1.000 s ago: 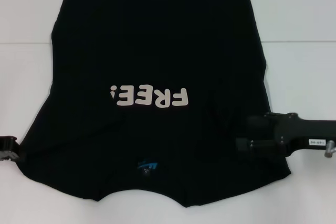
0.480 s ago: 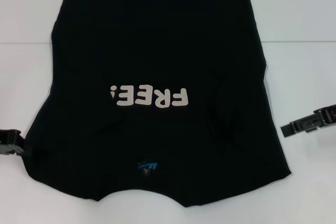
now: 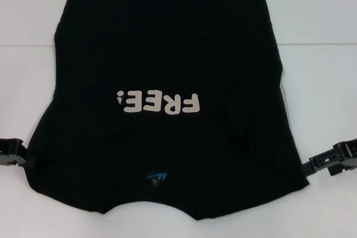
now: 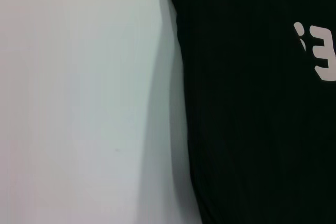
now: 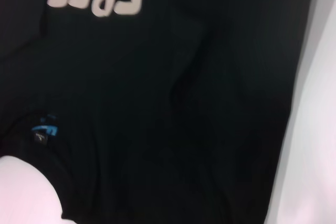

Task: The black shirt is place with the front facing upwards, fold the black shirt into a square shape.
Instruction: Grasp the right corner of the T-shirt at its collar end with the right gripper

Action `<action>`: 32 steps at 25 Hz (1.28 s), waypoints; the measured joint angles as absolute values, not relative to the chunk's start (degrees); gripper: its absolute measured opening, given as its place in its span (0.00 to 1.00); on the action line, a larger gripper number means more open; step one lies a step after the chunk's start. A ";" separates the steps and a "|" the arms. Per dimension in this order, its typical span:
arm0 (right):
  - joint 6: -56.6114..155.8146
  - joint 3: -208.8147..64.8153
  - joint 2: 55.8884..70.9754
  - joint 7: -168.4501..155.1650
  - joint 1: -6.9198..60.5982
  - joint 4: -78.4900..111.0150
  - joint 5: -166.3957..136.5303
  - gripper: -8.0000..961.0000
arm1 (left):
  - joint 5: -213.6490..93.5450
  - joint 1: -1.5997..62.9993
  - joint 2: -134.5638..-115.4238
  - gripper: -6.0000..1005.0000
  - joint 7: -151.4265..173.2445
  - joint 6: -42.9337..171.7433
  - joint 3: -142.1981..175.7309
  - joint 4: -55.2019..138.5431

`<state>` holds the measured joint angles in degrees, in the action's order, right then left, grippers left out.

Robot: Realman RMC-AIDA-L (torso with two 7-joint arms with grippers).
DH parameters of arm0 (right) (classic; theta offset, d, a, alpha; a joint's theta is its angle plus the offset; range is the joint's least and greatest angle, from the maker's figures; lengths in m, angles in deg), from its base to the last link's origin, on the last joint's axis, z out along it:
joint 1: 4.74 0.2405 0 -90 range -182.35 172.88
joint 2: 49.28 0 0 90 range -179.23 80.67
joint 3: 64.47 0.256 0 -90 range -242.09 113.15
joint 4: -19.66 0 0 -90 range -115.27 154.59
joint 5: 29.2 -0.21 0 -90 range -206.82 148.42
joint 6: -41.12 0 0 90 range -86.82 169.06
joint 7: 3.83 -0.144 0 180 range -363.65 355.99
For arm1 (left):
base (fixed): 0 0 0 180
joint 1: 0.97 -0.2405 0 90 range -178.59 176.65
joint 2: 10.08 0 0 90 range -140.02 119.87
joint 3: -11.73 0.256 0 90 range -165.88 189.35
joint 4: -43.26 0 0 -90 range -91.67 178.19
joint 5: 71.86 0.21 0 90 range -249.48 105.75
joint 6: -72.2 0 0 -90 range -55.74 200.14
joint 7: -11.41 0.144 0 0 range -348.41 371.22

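Note:
The black shirt [image 3: 167,54] lies flat on the white table [image 3: 321,15], front up, with its sides folded in. Its white "FREE!" print [image 3: 159,103] reads upside down, and the small blue neck label [image 3: 157,176] sits near the front edge. My left gripper [image 3: 12,153] is at the shirt's near left edge. Just off the near right edge is my right gripper [image 3: 333,161], over bare table. The left wrist view shows the shirt [image 4: 252,129] beside bare table. In the right wrist view I see the shirt [image 5: 157,103], its print and its label [image 5: 44,129].
White table surface surrounds the shirt on the left, right and far side. A faint seam line [image 3: 318,43] crosses the table behind the shirt's middle. The shirt's hem reaches the far edge of the view.
My right arm has pulled off the shirt's near right part, out to the right, then come nearer along its edge. The cloth there now lies flat. The left gripper has barely moved.

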<state>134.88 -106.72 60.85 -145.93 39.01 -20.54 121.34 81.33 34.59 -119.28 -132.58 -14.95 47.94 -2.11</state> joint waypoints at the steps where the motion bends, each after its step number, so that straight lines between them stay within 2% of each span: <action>1: 134.51 -106.92 60.88 -145.82 39.07 -19.97 121.35 0.98 | 81.32 34.58 -119.26 0.04 -132.57 -14.88 47.94 -2.06; 10: 132.22 -109.40 62.25 -145.98 39.73 -18.20 121.41 0.98 | 81.32 34.65 -119.23 0.04 -132.47 -14.78 47.94 -2.00; 32: 129.34 -112.46 63.61 -146.48 40.49 -15.85 121.53 0.98 | 81.33 34.77 -119.23 0.04 -132.47 -14.90 47.94 -1.91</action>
<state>129.34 -112.46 63.61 -146.48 40.49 -15.85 121.53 81.33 34.77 -119.23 -132.47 -14.90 47.94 -1.91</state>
